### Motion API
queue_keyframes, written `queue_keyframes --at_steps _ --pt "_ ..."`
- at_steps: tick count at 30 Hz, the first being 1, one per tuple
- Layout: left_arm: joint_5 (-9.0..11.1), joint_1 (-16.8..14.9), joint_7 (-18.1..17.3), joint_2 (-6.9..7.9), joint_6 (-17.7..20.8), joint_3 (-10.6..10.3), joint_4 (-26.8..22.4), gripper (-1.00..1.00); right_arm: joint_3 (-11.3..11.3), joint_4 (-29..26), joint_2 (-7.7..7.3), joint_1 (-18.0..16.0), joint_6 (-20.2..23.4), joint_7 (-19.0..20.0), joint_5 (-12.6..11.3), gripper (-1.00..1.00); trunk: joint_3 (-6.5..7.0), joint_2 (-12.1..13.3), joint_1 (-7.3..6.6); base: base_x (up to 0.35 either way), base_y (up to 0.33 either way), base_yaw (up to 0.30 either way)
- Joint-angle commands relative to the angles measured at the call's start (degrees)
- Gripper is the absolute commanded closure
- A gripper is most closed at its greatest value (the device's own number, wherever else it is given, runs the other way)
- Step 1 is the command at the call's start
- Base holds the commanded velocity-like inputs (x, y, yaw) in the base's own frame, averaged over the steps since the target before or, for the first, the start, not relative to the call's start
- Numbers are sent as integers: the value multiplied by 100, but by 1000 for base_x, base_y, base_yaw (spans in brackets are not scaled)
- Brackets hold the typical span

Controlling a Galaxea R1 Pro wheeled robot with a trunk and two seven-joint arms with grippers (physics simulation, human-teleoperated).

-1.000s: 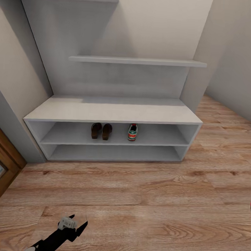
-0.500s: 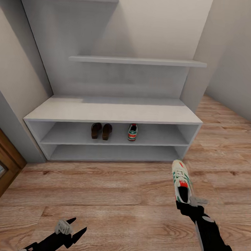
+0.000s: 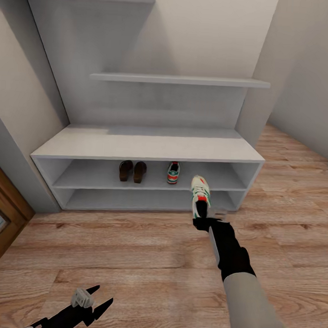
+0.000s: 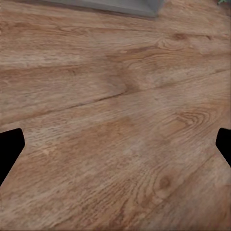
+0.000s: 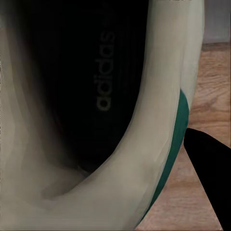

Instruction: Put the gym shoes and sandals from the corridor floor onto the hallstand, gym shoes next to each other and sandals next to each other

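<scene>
Light-grey panels form the hallstand (image 3: 148, 146), the largest item before us: a low unit with two long open shelves, a tall back panel and a floating shelf (image 3: 180, 79) above. It stands against pale walls in a corner, and a brown wooden door frame (image 3: 2, 213) shows at its left. Light-brown wood-plank laminate, the corridor floor (image 3: 144, 259), spreads in front of it, grain and knots plainly marked, with no footwear lying on the visible stretch.

Progress, as judged from this arrangement: three of four items are on the upper shelf. The two sandals (image 3: 132, 171) sit side by side, heels outward. One gym shoe (image 3: 173, 172) stands a short way to their right.

The second gym shoe (image 3: 200, 194) is carried in the air, toe toward the rack, just in front of the shelf edges and right of its partner. The right end effector (image 3: 205, 223) is closed on its heel; the right wrist view looks down into the dark interior of the shoe (image 5: 91, 110), where its lettered insole shows. What appears to remain is setting this shoe on the shelf beside the first.

The left end effector (image 3: 90, 302) hangs low over bare floor, fingers spread and holding nothing; the left wrist view looks down on planks (image 4: 115, 120).
</scene>
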Motion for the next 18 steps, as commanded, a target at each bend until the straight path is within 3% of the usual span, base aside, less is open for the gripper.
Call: queue_keyframes --at_steps 1,18 --pt "7 -4 -21 2 -19 8 7 -100 -15 -19 6 -35 37 5 -1 100 -6 -1 0 0 0 0" --pt "12 -4 5 16 -18 17 3 -100 -23 -132 6 -74 41 5 -17 100 -6 -1 0 0 0 0"
